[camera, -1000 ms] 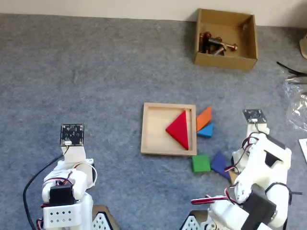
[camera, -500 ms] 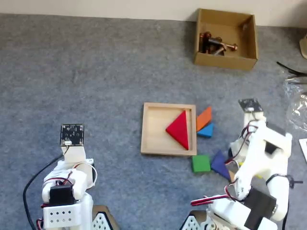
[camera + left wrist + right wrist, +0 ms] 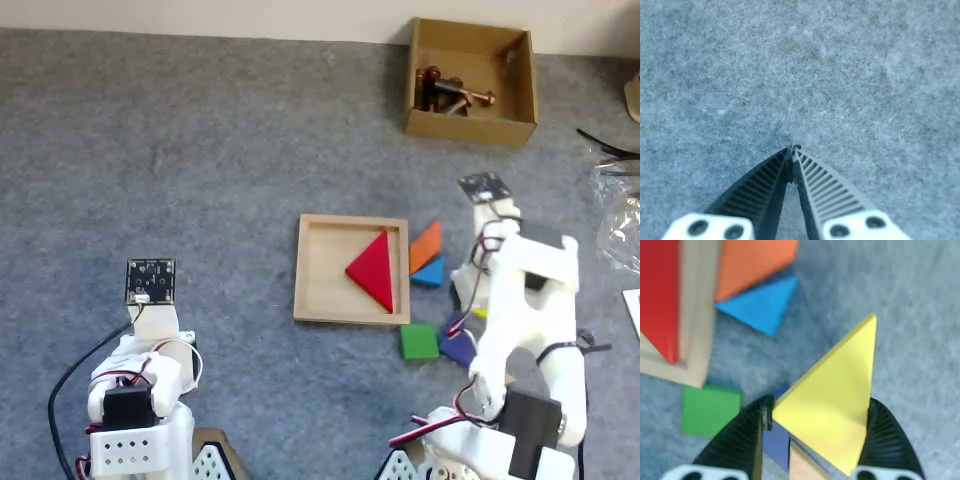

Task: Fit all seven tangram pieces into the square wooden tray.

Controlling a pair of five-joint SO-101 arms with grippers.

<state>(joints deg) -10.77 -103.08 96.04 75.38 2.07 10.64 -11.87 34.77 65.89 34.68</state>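
Note:
The square wooden tray [image 3: 350,315] lies mid-table with a red triangle [image 3: 373,270] in its right half. Against its right wall outside are an orange piece [image 3: 425,245] and a light blue triangle [image 3: 430,271]; a green square [image 3: 419,341] and a dark blue piece [image 3: 460,346] lie by its near right corner. My right gripper [image 3: 818,407] is shut on a yellow triangle [image 3: 832,390], held above the dark blue piece [image 3: 777,442], right of the tray wall [image 3: 695,315]. My left gripper [image 3: 791,150] is shut on nothing over bare carpet at the near left.
A cardboard box [image 3: 470,80] of metal parts stands at the far right. A clear plastic bag [image 3: 620,225] lies at the right edge. Grey carpet stretches left of the tray and beyond it.
The right arm has swung left and farther from the front edge, toward the tray, carrying the yellow triangle. The left arm has not moved.

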